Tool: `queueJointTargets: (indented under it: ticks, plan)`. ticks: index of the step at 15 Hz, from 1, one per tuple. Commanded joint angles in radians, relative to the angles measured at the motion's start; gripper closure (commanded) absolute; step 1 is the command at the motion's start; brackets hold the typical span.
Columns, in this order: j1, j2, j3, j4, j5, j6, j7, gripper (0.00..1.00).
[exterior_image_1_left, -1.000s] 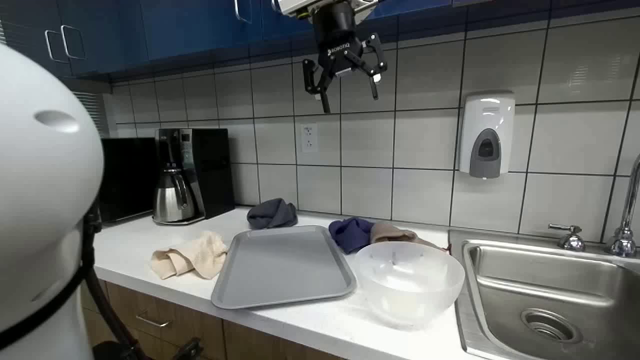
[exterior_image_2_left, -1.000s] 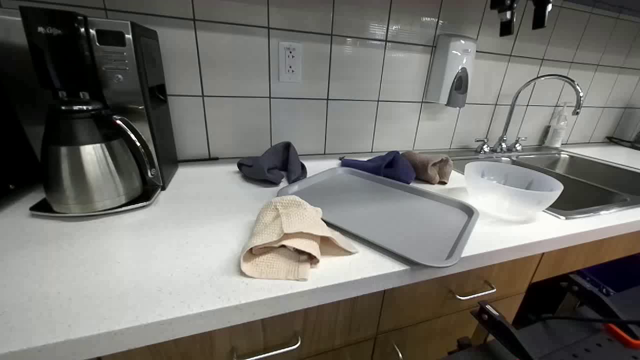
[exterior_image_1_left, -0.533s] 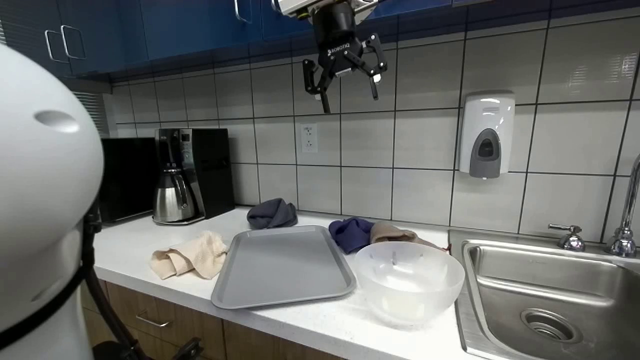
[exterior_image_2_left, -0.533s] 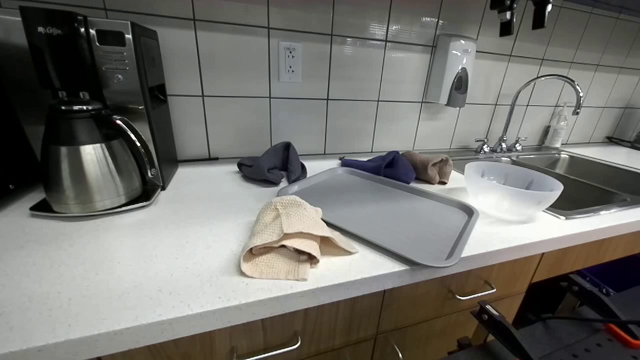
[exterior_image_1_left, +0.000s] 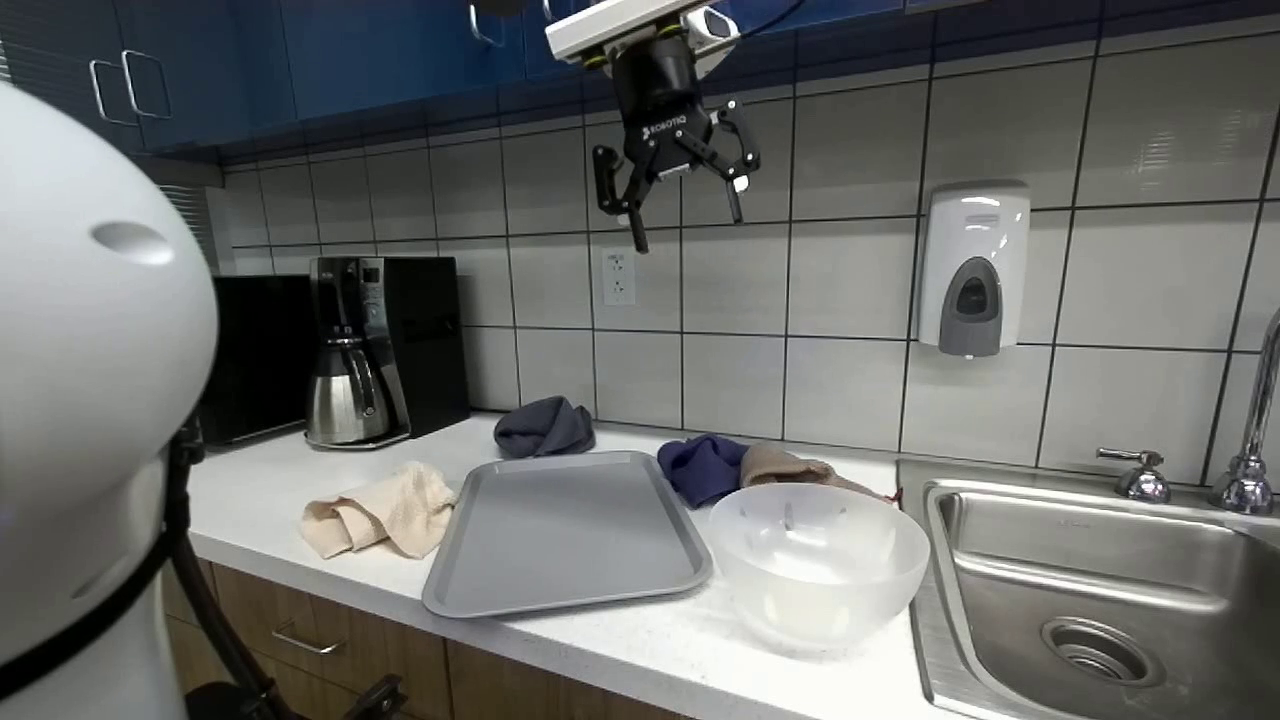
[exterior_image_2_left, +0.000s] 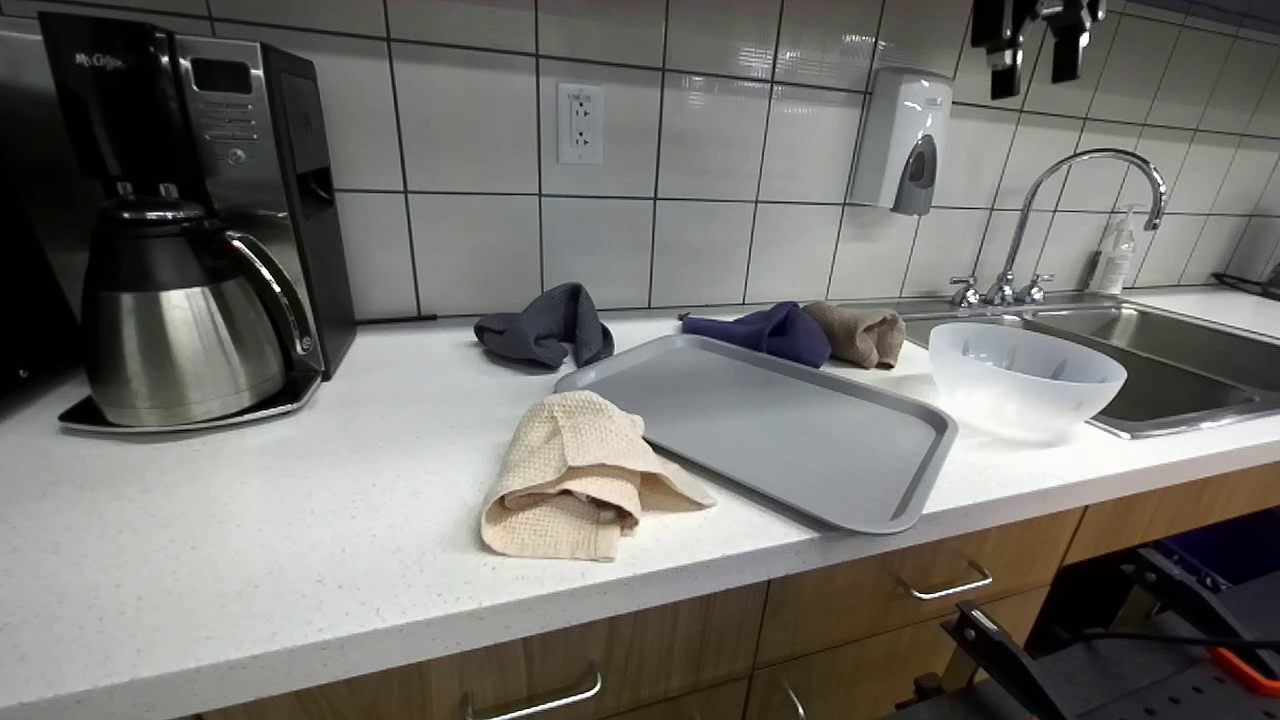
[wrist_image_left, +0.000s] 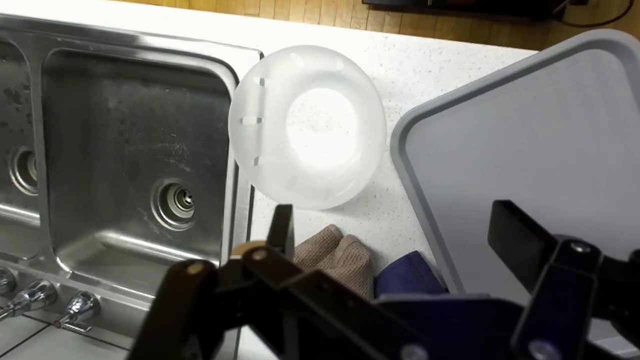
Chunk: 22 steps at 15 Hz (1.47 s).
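My gripper (exterior_image_1_left: 688, 232) hangs high above the counter, its fingers wide apart with nothing between them. In the wrist view the two fingertips (wrist_image_left: 282, 227) frame a brown cloth (wrist_image_left: 345, 257) and a navy cloth (wrist_image_left: 410, 277) far below. A translucent white bowl (wrist_image_left: 320, 127) stands beside the sink, and a grey tray (exterior_image_1_left: 570, 530) lies flat next to it. To the tray's side rests a crumpled cream cloth (exterior_image_2_left: 575, 480). Behind the tray, near the wall, is a dark grey cloth (exterior_image_2_left: 550, 325). The gripper touches none of these.
A steel sink (wrist_image_left: 135, 125) with a tall faucet (exterior_image_2_left: 1080, 160) borders the bowl. The coffee maker (exterior_image_1_left: 350, 350) occupies the far end of the counter. A soap dispenser (exterior_image_1_left: 975, 270) juts from the tiled wall, and blue cabinets (exterior_image_1_left: 400, 60) hang above.
My gripper has come down a little and shifted slightly left in both exterior views during the last half second. The cloths, tray and bowl have stayed where they were.
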Motion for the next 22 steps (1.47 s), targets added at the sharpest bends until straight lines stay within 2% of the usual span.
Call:
queueJointTargets:
  ticks: [1, 13, 22]
  plan:
    - [0.009, -0.012, 0.006, -0.074, -0.056, 0.037, -0.023, 0.0]
    - [-0.004, 0.033, -0.004, -0.215, -0.116, 0.17, 0.02, 0.0]
    - [-0.047, 0.146, -0.045, -0.223, -0.106, 0.334, 0.057, 0.0]
